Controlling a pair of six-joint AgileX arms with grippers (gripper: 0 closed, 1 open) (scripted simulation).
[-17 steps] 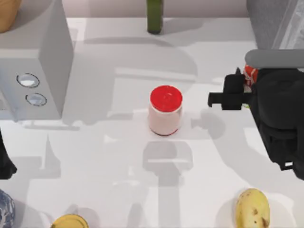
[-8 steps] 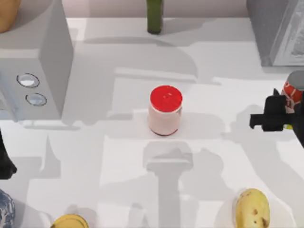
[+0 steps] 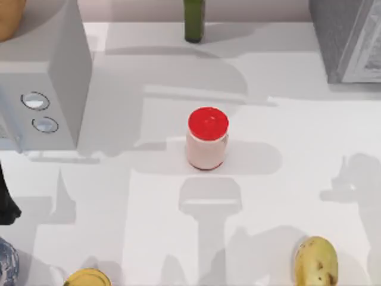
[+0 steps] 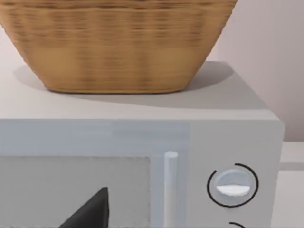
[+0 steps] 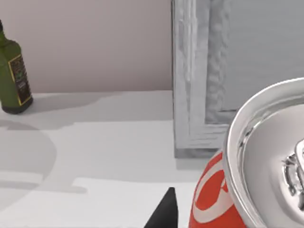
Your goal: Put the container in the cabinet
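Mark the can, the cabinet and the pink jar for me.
can (image 5: 266, 166): right wrist view, on its silver top.
cabinet (image 3: 333, 36): top view, on its grey side, far right of the table.
pink jar (image 3: 208, 123): top view, on its red lid.

Top view: looks straight down on the worktop (image 3: 286, 137) from well above, wall at the far edge
Left wrist view: faces level and very close at the front of the grey box with knobs (image 4: 232, 183), a woven basket (image 4: 118, 42) on top of it
Right wrist view: sits low and close behind the can (image 5: 247, 190), facing the far wall and cabinet (image 5: 209, 71)
Shared, top and left wrist: knobbed box (image 3: 44, 77), far left
Shared, top and right wrist: cabinet (image 3: 345, 36), green bottle (image 3: 193, 21) (image 5: 12, 71)
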